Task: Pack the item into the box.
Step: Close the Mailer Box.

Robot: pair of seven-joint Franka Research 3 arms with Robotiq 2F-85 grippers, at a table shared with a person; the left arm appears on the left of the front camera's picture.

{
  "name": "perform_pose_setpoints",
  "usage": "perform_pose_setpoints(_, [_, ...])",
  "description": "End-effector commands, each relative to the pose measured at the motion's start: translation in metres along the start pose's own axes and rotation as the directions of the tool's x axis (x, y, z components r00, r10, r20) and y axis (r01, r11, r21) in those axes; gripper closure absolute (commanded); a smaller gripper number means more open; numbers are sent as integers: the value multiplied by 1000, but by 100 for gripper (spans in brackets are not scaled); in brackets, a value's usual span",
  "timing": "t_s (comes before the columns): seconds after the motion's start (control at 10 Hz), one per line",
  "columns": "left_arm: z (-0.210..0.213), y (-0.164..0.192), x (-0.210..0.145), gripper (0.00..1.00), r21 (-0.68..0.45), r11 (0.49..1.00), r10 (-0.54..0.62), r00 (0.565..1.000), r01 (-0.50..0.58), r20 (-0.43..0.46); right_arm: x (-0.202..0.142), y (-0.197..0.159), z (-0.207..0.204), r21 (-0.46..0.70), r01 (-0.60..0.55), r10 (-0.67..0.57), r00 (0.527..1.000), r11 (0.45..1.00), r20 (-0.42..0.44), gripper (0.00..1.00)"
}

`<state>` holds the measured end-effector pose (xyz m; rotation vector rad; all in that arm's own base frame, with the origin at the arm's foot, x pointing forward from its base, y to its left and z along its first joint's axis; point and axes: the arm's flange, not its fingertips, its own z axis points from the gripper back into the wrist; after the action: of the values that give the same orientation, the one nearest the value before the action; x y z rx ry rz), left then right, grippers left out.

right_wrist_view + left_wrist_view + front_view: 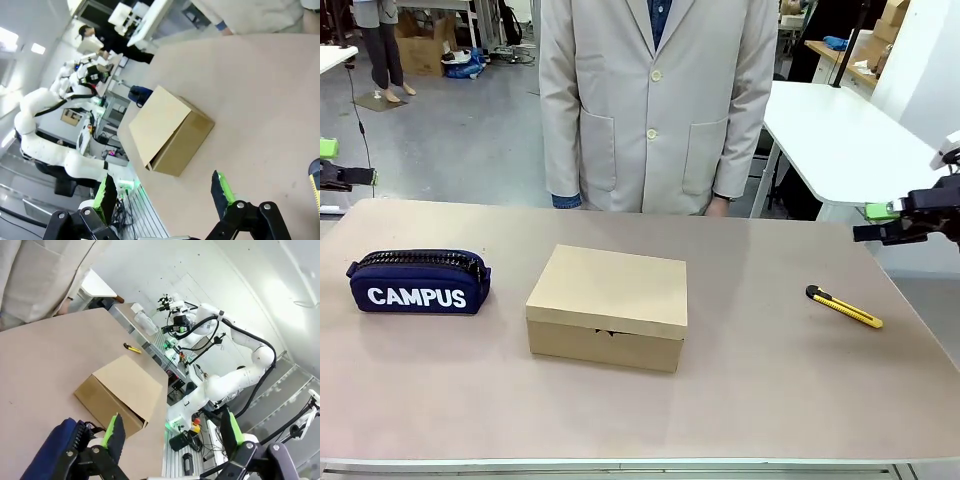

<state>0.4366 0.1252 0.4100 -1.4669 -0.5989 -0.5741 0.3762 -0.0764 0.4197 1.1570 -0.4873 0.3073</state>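
The box (608, 305) is a closed brown cardboard box lying flat in the middle of the table, its flap lid down; it also lies ahead of the fingers in the left wrist view (122, 392) and the right wrist view (167, 130). The item is out on the table. My left gripper (340, 165) hovers open at the table's far left edge, well away from the box, with nothing between its green pads (116, 432). My right gripper (880, 222) hangs open off the right edge, pads (222, 192) apart and empty.
A navy "CAMPUS" pencil case (418, 282) lies left of the box. A yellow utility knife (844, 307) lies to the right. A person in a beige coat (655, 100) stands at the far side, hands down. White tables stand behind on the right.
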Motion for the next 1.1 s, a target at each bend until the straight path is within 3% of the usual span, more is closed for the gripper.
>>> perform_pose_setpoints(0.0, [-1, -3, 2, 0, 11, 1000, 4, 1000, -4, -15, -3, 11, 3, -3, 10, -10, 1000, 1000, -8, 0])
perform_pose_setpoints(1.0, [-1, -3, 2, 0, 11, 1000, 4, 1000, -4, -15, -3, 11, 3, -3, 10, -10, 1000, 1000, -8, 0])
